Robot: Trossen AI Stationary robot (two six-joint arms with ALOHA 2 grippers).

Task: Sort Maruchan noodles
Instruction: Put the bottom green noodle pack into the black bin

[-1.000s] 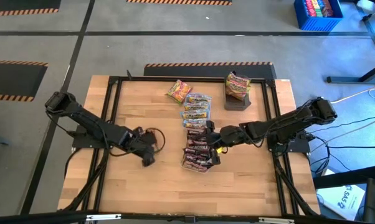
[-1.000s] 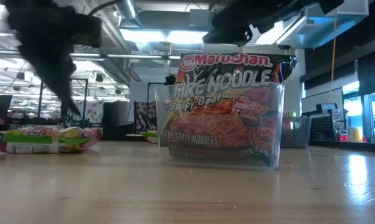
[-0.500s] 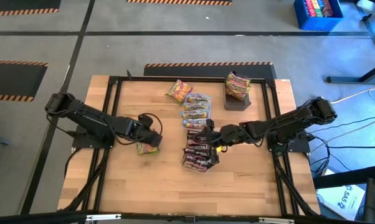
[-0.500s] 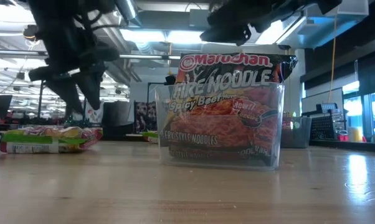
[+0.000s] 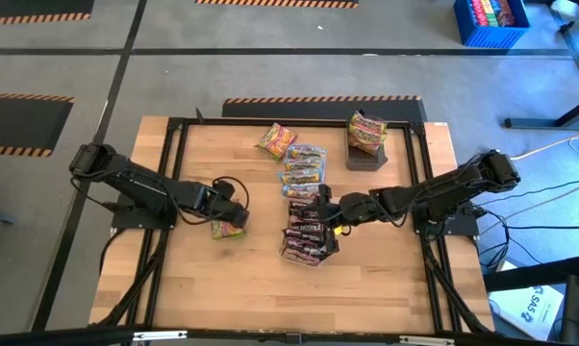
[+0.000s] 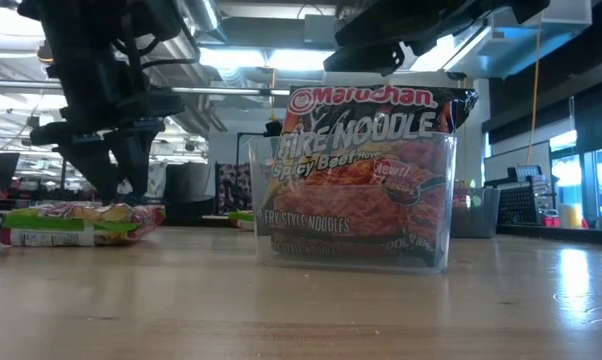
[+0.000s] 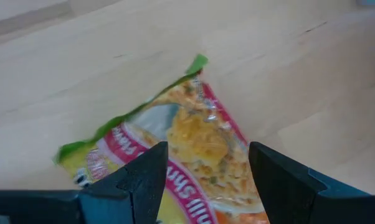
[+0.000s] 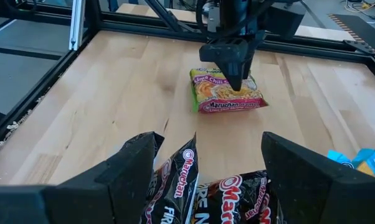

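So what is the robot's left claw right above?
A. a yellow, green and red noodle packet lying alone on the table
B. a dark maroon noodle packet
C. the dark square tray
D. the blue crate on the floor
A: the left gripper hangs with its fingers apart over the yellow-green-red packet, which lies flat by itself on the wooden table, away from the maroon packets by the right gripper.

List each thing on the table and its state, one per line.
Left end effector: open, above the lone packet.
Right end effector: open, over the maroon packets.
Lone yellow-green packet: flat on the wood.
Maroon packets: upright in clear tub.
Blue packets: lying in a row.
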